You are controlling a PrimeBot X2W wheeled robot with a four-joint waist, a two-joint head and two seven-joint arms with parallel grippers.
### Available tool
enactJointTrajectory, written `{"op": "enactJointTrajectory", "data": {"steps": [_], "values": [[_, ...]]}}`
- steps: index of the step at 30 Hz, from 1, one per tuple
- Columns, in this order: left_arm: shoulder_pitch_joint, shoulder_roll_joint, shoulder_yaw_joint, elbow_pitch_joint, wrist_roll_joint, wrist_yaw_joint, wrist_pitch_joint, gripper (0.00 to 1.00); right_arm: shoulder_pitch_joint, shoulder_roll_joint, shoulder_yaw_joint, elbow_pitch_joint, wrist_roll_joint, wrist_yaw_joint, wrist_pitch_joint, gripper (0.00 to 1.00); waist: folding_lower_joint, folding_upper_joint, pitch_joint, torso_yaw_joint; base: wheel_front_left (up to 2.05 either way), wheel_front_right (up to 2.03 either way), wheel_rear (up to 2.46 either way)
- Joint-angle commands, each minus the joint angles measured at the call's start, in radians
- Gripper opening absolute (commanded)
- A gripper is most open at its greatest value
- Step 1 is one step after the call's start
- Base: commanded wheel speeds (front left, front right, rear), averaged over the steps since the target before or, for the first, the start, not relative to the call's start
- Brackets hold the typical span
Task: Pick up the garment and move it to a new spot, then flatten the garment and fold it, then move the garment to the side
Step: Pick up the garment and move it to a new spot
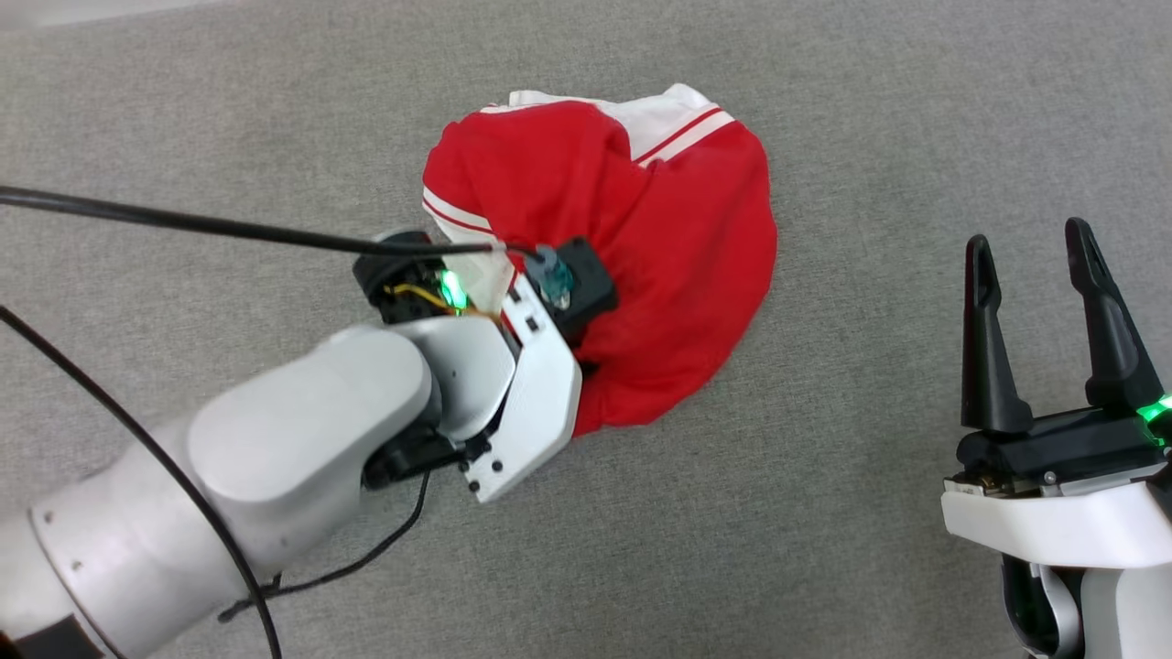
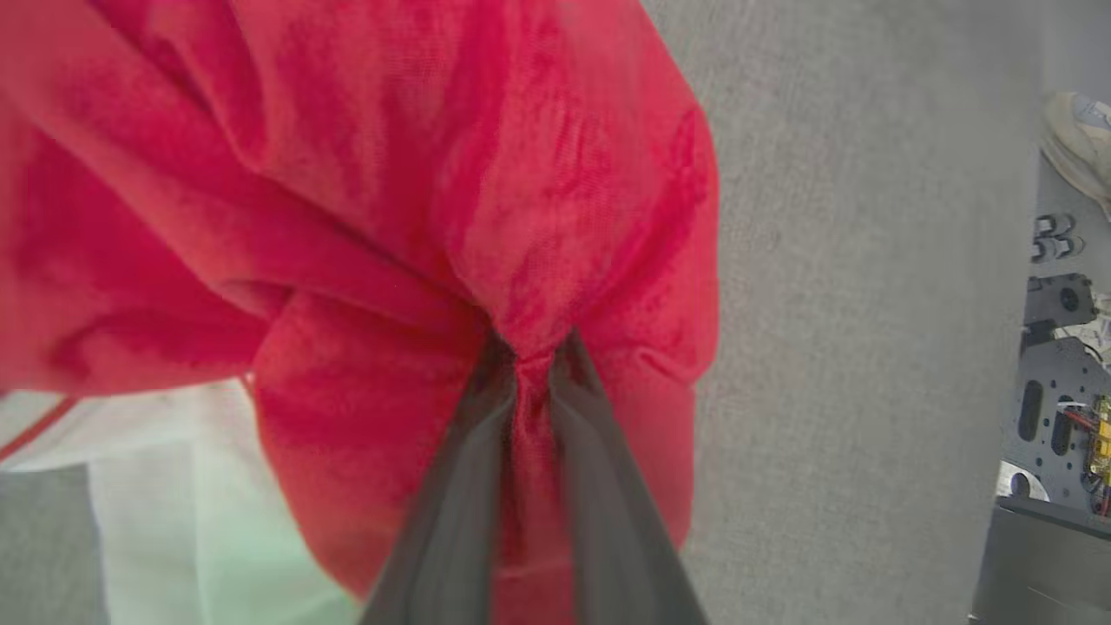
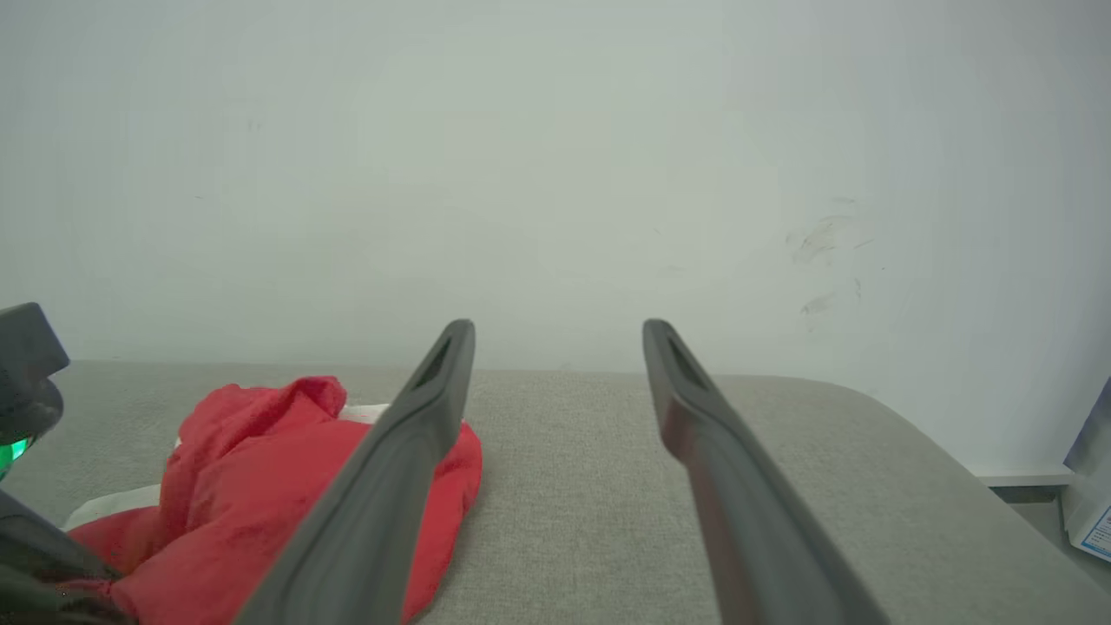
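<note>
At centre frame, left tool is pinching the bunched garment, seemingly on a desk; lower right, right tool is gaping empty.

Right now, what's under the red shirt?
The grey cloth surface shows all around the garment, and a white sleeve peeks from beneath red folds. Anything else under the heap is covered.

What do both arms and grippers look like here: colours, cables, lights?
Left arm: glossy pale grey-white shell, angular white wrist bracket with black screws, black cables, green light. Left gripper and right gripper: two long tapered dark fingers each; the right's base is black over a white housing.
</note>
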Motion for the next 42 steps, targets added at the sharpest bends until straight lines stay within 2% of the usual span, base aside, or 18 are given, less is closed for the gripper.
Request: {"op": "enactJointTrajectory", "data": {"steps": [1,3,4,8,12,15,22,26,32,35,36,42], "values": [[0.019,-0.005,-0.001,0.010,0.011,0.000,-0.004,0.00,-0.012,0.003,-0.003,0.003,0.001,0.000,-0.002,1.00,0.0000,-0.0001,0.000,0.003,0.00,0.00,0.00],[0.036,-0.017,-0.003,0.028,0.018,0.000,-0.022,0.00,-0.012,0.003,-0.004,0.006,-0.001,0.000,-0.002,1.00,0.0000,-0.0001,-0.003,0.010,0.00,0.00,0.00],[0.016,-0.030,0.003,0.057,0.036,0.000,-0.095,1.00,-0.006,0.003,-0.004,0.011,-0.006,0.000,-0.002,1.00,0.0000,-0.0001,-0.017,0.024,0.00,0.00,0.00],[-0.007,-0.048,0.063,0.070,0.048,0.003,-0.248,1.00,0.013,0.002,-0.004,0.020,-0.012,0.000,-0.002,1.00,0.0000,-0.0001,-0.056,0.047,0.00,0.00,0.00],[-0.004,-0.040,0.134,0.057,0.080,0.052,-0.405,1.00,0.033,0.002,0.001,0.030,-0.022,0.000,-0.002,1.00,0.0000,-0.0001,-0.105,0.069,0.00,0.00,0.00],[0.023,-0.023,0.172,0.046,0.115,0.123,-0.500,1.00,0.048,0.002,0.000,0.039,-0.026,0.000,-0.002,1.00,0.0000,-0.0001,-0.140,0.085,0.00,0.00,0.00],[0.164,0.016,0.254,0.010,0.170,0.336,-0.709,1.00,0.083,0.002,-0.002,0.052,-0.032,0.000,-0.002,1.00,0.0000,-0.0001,-0.202,0.126,0.00,0.00,0.00],[0.273,0.025,0.308,-0.007,0.204,0.445,-0.749,1.00,0.101,0.002,-0.006,0.056,-0.036,0.000,-0.002,1.00,0.0000,-0.0001,-0.224,0.148,0.00,0.00,0.00],[0.478,0.013,0.468,-0.088,0.306,0.566,-0.753,1.00,0.119,0.002,-0.007,0.073,-0.027,0.000,-0.002,1.00,0.0000,-0.0001,-0.254,0.171,0.00,0.00,0.00],[0.601,-0.009,0.561,-0.121,0.365,0.597,-0.753,1.00,0.130,0.002,-0.007,0.084,-0.020,0.000,-0.002,1.00,0.0000,-0.0001,-0.269,0.177,0.00,0.00,0.00],[0.601,-0.009,0.561,-0.121,0.365,0.597,-0.753,1.00,0.130,0.002,-0.007,0.084,-0.020,0.000,-0.002,1.00,0.0000,-0.0001,-0.269,0.177,0.00,0.00,0.00],[0.825,-0.073,0.717,-0.178,0.480,0.614,-0.753,1.00,0.152,0.002,-0.012,0.110,0.001,0.000,-0.002,1.00,0.0000,-0.0001,-0.297,0.182,0.00,0.00,0.00]]}}
